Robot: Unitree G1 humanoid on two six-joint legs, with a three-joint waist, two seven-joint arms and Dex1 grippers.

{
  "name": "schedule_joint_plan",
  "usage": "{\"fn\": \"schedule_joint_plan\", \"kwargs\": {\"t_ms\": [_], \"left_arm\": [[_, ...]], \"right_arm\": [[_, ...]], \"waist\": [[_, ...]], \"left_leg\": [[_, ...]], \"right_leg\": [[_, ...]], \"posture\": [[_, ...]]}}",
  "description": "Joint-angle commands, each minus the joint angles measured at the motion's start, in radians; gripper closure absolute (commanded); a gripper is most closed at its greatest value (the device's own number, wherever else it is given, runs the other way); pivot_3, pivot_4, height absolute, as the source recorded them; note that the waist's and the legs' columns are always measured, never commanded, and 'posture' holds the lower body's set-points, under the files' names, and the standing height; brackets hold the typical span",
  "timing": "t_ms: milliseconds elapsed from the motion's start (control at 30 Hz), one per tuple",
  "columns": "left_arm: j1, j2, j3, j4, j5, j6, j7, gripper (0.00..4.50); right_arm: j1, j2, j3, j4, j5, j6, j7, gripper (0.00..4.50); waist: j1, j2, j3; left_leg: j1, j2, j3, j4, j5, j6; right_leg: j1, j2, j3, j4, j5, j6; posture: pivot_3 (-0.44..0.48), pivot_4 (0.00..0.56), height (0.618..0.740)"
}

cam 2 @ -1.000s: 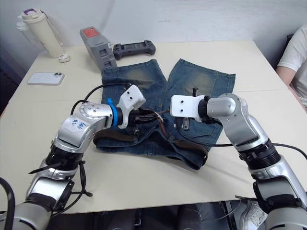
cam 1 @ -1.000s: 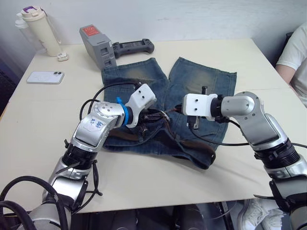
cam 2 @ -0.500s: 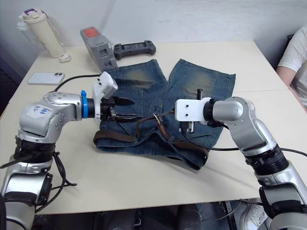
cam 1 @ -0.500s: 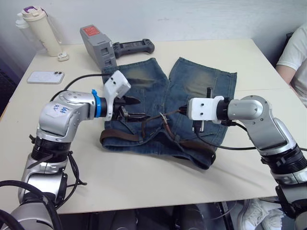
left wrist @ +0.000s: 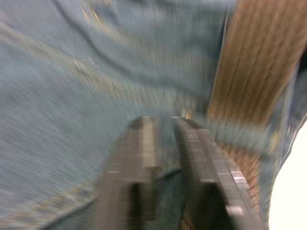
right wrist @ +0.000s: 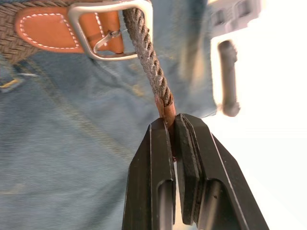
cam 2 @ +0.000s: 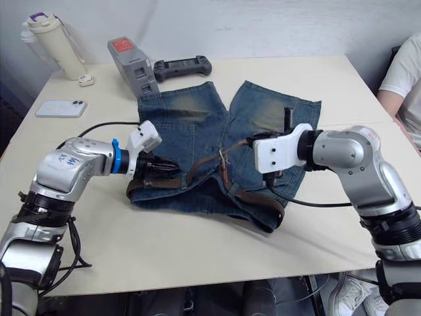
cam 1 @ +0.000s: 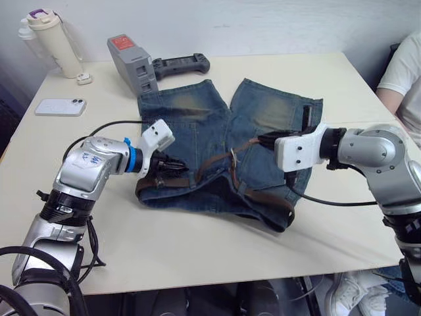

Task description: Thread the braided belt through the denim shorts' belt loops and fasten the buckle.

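Left eye view takes in a pale table (cam 1: 217, 243) with a cream bottle (cam 1: 49, 41) at its far left corner, a small white object (cam 1: 83, 78) just beside that, a white phone (cam 1: 60, 106) nearer along the left edge, and a grey box with a red label (cam 1: 131, 64) next to a black handheld controller (cam 1: 181, 64) at the far side. A person's sleeve (cam 1: 402, 72) shows at the right edge. The denim shorts (cam 1: 223, 141) lie flat in the middle of the table, legs pointing away from the robot and waistband toward it. Nothing stands between the arms and the shorts. The braided belt (cam 1: 263, 197) runs along the waistband, and one end rises from it through the buckle (right wrist: 110, 28), which lies on the denim at mid-waist. The right gripper (right wrist: 172, 139) is clamped on the belt's leather tip, holding the braided strand taut from the buckle out toward the right leg of the shorts. The left gripper (cam 2: 161, 168) rests on the left part of the waistband; in the left wrist view its fingers (left wrist: 139, 158) stand close together with a fold of denim between them, just beside the brown belt, though the blur leaves it unclear whether they actually pinch the cloth.
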Motion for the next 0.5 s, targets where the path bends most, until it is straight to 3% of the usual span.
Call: {"fn": "schedule_joint_plan", "kwargs": {"t_ms": [33, 133, 367, 500], "left_arm": [[-0.016, -0.01, 0.007, 0.017, 0.018, -0.016, 0.005, 4.44], [-0.047, -0.041, 0.023, 0.048, 0.016, -0.013, 0.021, 4.44], [-0.149, -0.139, 0.205, 0.099, -0.085, 0.082, 0.099, 4.44], [-0.171, -0.158, 0.23, 0.11, -0.078, 0.086, 0.146, 4.44]], "right_arm": [[-0.088, 0.036, -0.018, -0.011, 0.011, -0.098, -0.024, 4.5], [-0.124, 0.07, 0.014, 0.004, -0.016, -0.188, -0.026, 4.5], [-0.105, 0.092, 0.042, 0.019, -0.057, -0.276, -0.034, 4.5], [-0.111, 0.048, 0.047, 0.096, -0.167, -0.383, -0.073, 4.5]], "waist": [[0.0, 0.0, 0.0], [0.002, 0.0, 0.0], [0.0, 0.0, 0.0], [-0.003, 0.0, 0.0]], "left_leg": [[0.0, 0.0, 0.0, 0.0, 0.0, 0.0], [0.0, 0.0, 0.0, 0.0, 0.0, 0.0], [-0.005, 0.0, -0.003, 0.003, 0.0, 0.0], [-0.004, 0.0, -0.003, 0.002, 0.0, 0.0]], "right_leg": [[0.0, 0.0, 0.0, 0.0, 0.0, 0.0], [0.0, 0.0, 0.0, 0.0, 0.0, 0.0], [-0.001, 0.0, -0.002, 0.001, 0.0, 0.0], [-0.001, 0.0, -0.002, 0.001, 0.0, 0.0]], "posture": [[0.0, 0.15, 0.65], [0.0, 0.15, 0.65], [0.0, 0.15, 0.65], [0.0, 0.15, 0.65]]}}
